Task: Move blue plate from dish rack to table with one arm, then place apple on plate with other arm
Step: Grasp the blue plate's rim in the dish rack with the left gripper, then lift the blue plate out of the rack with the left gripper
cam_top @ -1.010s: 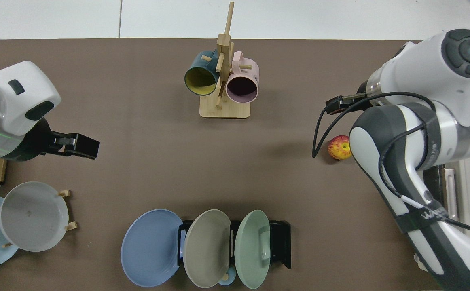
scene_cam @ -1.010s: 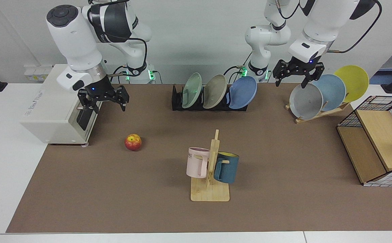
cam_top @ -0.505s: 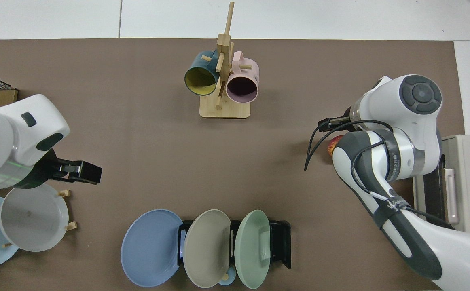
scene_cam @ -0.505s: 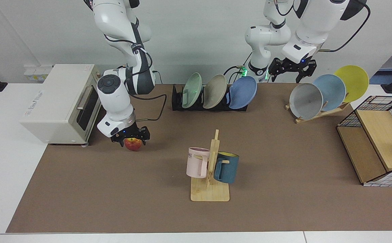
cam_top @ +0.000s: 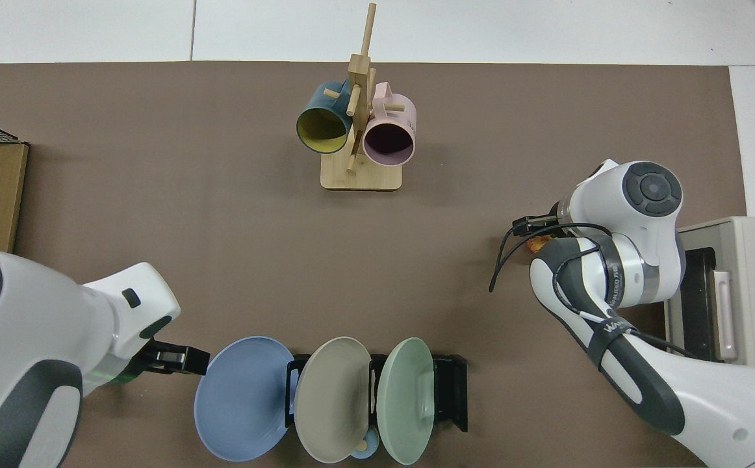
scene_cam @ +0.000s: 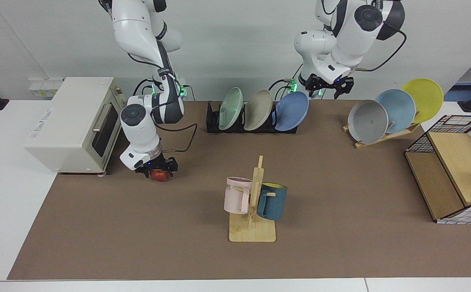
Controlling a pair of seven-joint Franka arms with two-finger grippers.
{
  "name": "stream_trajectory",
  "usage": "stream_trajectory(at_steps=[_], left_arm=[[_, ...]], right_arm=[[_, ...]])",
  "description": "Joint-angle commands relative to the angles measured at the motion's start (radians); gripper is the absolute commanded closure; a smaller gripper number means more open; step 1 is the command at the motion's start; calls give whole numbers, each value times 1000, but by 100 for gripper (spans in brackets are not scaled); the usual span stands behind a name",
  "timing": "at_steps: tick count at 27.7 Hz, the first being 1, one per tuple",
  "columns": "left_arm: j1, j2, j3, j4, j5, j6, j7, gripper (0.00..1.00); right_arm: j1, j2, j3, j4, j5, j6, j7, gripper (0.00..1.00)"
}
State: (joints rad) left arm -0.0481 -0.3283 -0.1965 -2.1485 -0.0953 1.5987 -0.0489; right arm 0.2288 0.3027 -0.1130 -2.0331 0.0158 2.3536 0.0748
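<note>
The blue plate [scene_cam: 292, 110] you are after is a round, matte periwinkle disc with a shallow rim, leaning in the end slot of the black dish rack [scene_cam: 251, 121] at the far edge of the brown mat, on the end nearest the left arm. Nearest you stands a wooden mug tree [scene_cam: 253, 211] with two mugs, one pink [scene_cam: 237, 194] and one dark teal [scene_cam: 272, 201]. Further in, toward the toaster oven [scene_cam: 73, 123], the right gripper [scene_cam: 157, 170] is down over the small red apple [scene_cam: 160, 174], jaws straddling it; you cannot tell whether they grip it. You have three plates in the rack: green [scene_cam: 230, 108], beige [scene_cam: 258, 109], then blue. A slanted wooden stand [scene_cam: 381, 136] beside it holds three more: grey, pale blue, yellow. The left gripper [scene_cam: 327, 86] hovers above and to one side of the blue plate, jaws parted, holding nothing. A wire-and-wood shelf [scene_cam: 454, 170] sits at the mat's edge by the stand.
</note>
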Motion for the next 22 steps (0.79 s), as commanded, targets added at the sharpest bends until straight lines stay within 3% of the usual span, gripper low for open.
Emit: stream_trajectory(at_steps=[1, 3, 5, 6, 9, 11, 16, 20, 22], left_arm=[[-6, -101, 2, -145, -44, 43, 15, 0], [-7, -104, 2, -172, -63, 47, 15, 1], [-13, -103, -4, -211, -76, 84, 24, 1], [-18, -104, -8, -234, -80, 114, 29, 1], [-19, -103, -8, -257, -92, 165, 38, 1], [-19, -100, -9, -274, -98, 187, 40, 3], [-24, -89, -38, -341, -101, 262, 40, 8], [-24, -89, -43, -343, -99, 250, 41, 32], [-25, -89, -44, -343, -101, 244, 43, 50]], right_arm=[[-6, 7, 10, -18, -8, 23, 6, 0], [-3, 7, 10, -19, -8, 16, 3, 3], [-3, 6, 10, -19, -8, 10, 2, 18], [-3, 6, 10, -19, -8, 7, 0, 30], [3, 6, 10, -16, -8, -14, 5, 81], [3, 4, 10, -1, -8, -34, 5, 97], [1, -8, 9, 40, -8, -85, 6, 100], [-5, -19, 9, 94, -8, -157, 3, 100], [-6, -30, 9, 119, -8, -187, 2, 100]])
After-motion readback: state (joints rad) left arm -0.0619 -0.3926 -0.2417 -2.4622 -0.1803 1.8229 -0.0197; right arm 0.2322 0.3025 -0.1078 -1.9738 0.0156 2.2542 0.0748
